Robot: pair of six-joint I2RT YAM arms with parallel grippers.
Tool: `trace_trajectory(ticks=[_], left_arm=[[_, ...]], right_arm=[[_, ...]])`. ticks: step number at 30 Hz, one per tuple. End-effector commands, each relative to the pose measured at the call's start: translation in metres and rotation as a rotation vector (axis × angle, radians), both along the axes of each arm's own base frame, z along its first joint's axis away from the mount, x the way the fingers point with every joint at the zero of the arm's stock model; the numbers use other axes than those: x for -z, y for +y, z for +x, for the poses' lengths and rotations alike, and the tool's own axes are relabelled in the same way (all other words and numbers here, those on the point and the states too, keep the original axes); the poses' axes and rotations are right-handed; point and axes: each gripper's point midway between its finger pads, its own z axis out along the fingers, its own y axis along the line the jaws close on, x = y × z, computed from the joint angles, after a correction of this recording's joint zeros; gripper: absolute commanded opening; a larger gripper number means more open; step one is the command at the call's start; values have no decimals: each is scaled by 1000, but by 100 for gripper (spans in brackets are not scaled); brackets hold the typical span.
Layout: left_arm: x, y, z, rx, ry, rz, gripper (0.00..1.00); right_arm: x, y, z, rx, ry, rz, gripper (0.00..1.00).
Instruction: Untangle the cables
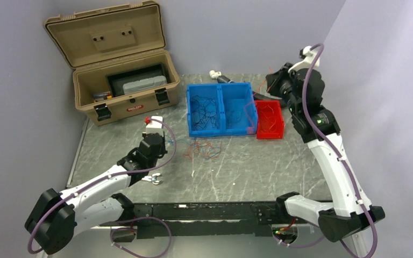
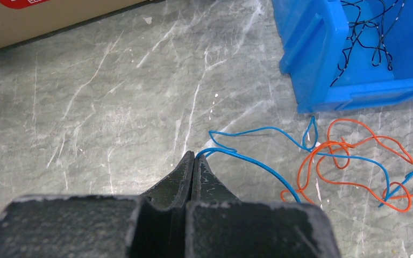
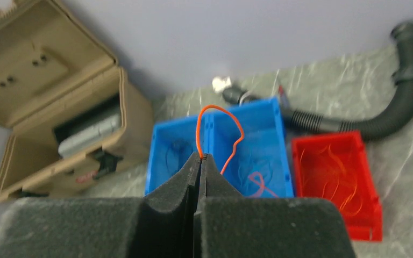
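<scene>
Now, the tan plastic case's (image 1: 86,102) red label (image 1: 134,108) is showing illegibly.
Left gripper (image 2: 193,156) is clamping a thin blue wire (image 2: 258,161) trailing rightward; right gripper (image 3: 201,157), a thin orange wire (image 3: 215,110) arching upward.

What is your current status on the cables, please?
Left claw shut on blue wire. Right claw shut on orange wire, aloft. Blue-orange tangle on table, blue bin close by.

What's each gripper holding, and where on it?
Left gripper pinches a blue wire at its fingertips, seemingly near the wire's end. Right gripper pinches an orange wire at the base of a loop arching above its tips.
</scene>
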Motion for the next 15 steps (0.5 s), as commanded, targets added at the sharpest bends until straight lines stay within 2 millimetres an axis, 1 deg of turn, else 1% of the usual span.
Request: trace_trajectory(ticks=[1,3,5,9,11,13,15], left_arm=[[-13,-9,6,28,-40,-30,0],[-14,-11,6,35,-40,-34,0],[-14,-11,6,38,-40,-34,0],[-14,-11,6,40,-38,-32,0],[-14,-11,6,39,-37,-29,0],[-13,-11,6,38,-36,-28,0],[-14,-10,6,37,-39,-27,0]], right_arm=[[8,15,-14,-82,9,85,0],[3,12,-20,-81,4,76,0],[-12,11,-26,-94,-26,75,0],[-54,1,-35,-64,-120,63,0],[-76,-6,-36,-33,-163,50,0],[-102,-13,-39,-9,-218,46,0],[-119,-17,-39,13,-258,40,0]])
